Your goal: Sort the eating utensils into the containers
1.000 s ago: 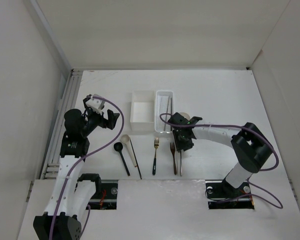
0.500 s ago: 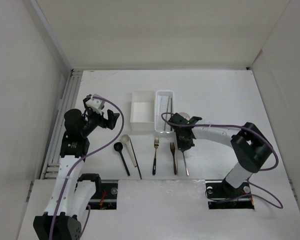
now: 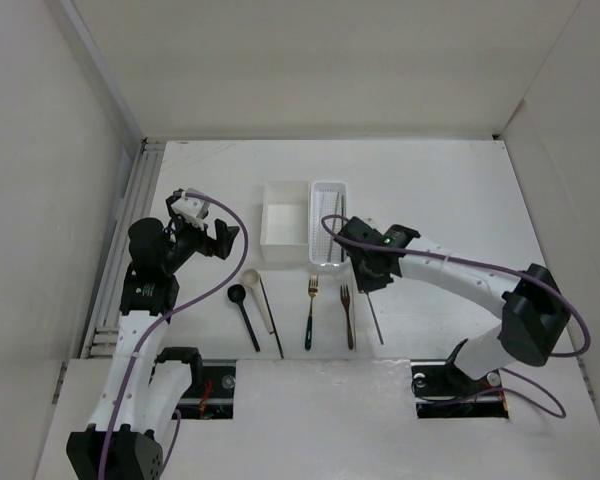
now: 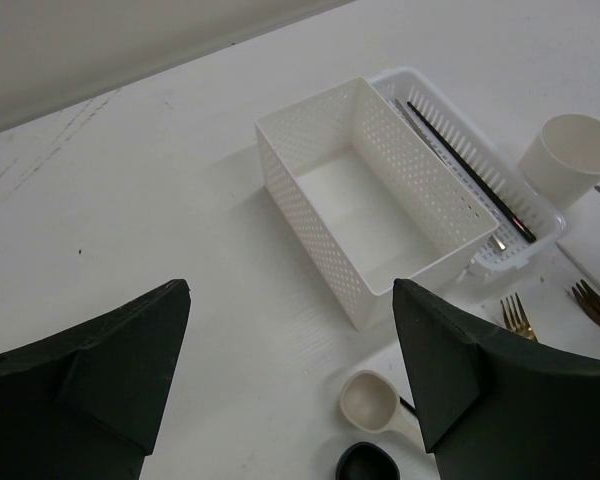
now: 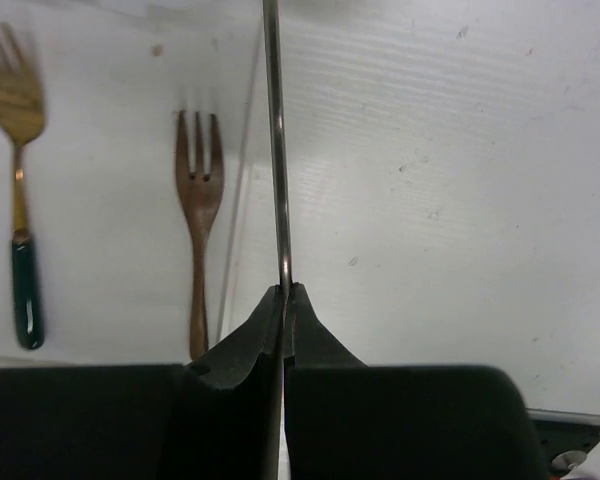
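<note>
The left gripper (image 3: 212,235) hangs above the counter's left edge with its jaws spread wide and nothing between them. Toward the near edge the cutlery lies in a row: a black spoon (image 3: 244,312), a beige spoon (image 3: 258,295) just beside it, a thin black chopstick (image 3: 271,318), a gold fork with a dark handle (image 3: 310,312) and a small brown fork (image 3: 347,315), all with heads pointing to the far edge. Behind the row, mid-counter, a white perforated square box (image 3: 266,215) sits touching a narrow white perforated basket (image 3: 314,225), which holds a black chopstick and a metal one (image 4: 470,170). A round cream cup (image 4: 570,160) stands just right of the basket. The right gripper (image 5: 285,295), near the basket's near end, is clamped tight on a thin metal chopstick (image 5: 275,150) that slants toward the near edge, right of the brown fork and casting a shadow on the counter.
</note>
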You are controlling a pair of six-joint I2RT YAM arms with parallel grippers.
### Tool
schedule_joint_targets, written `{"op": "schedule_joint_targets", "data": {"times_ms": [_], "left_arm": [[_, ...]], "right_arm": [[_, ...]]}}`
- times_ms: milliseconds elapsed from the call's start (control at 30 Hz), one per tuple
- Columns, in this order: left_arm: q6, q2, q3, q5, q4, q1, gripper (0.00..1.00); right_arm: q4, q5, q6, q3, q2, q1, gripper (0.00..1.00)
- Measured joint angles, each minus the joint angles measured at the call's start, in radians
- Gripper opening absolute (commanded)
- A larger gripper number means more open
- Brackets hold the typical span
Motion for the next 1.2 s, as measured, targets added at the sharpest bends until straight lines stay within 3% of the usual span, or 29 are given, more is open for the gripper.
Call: {"op": "schedule_joint_targets", "data": {"times_ms": [133, 233, 433, 567, 800, 1067, 1100, 1200], "left_arm": [[0.0, 0.0, 0.0, 0.0, 0.0, 0.0, 0.8], [0.0, 0.0, 0.0, 0.0, 0.0, 0.0, 0.8], [0.0, 0.005, 0.0, -0.002, 0.003, 0.0, 0.8], [0.001, 0.007, 0.0, -0.006, 0.001, 0.0, 0.8], [0.003, 0.007, 0.0, -0.013, -0.008, 0.022, 0.8], [0.006, 0.035, 0.0, -0.024, -0.006, 0.026, 0.82], [0.007, 0.039, 0.0, -0.024, -0.005, 0.026, 0.82], [0.007, 0.043, 0.0, -0.025, -0.004, 0.026, 0.82]], "right_arm": [[-0.025, -0.017, -0.043, 0.074, -0.041, 0.005, 0.0], [-0.04, -0.019, -0.074, 0.218, -0.01, 0.004, 0.0], [0.029, -0.05, -0.108, 0.611, 0.222, -0.075, 0.0], [0.097, -0.073, -0.103, 0.736, 0.393, -0.18, 0.0], [0.124, -0.106, -0.104, 0.791, 0.598, -0.288, 0.0], [0.145, -0.185, -0.103, 0.783, 0.645, -0.304, 0.0], [0.149, -0.19, -0.102, 0.783, 0.647, -0.304, 0.02], [0.156, -0.196, -0.096, 0.783, 0.655, -0.306, 0.21]]}}
